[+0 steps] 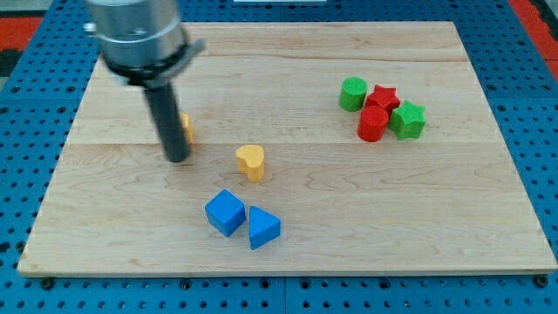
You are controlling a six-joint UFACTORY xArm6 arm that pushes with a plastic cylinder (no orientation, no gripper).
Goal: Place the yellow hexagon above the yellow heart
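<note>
- Wooden bench [288,61] over blue pegboard.
- No gripper: my tip [177,160] touches the yellow hexagon [186,128], mostly hidden behind the rod.
- Yellow heart [250,162] sits just right, lower.
- Risk: an off-centre push slips the hexagon aside or knocks the heart.

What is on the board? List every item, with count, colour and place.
hexagon: 1, yellow, the view's left, mostly hidden behind the rod
heart: 1, yellow, centre-left, to the right of and below the hexagon
cube: 1, blue, lower centre-left
triangle: 1, blue, touching the cube's right side
green cylinder: 1, green, upper right, left end of the cluster
red star: 1, red, right of the green cylinder
red cylinder: 1, red, below the red star
green star: 1, green, right end of the cluster
board: 1, light wood, fills the view
my tip: 1, dark rod end, at the hexagon's left side, left of the heart
</note>
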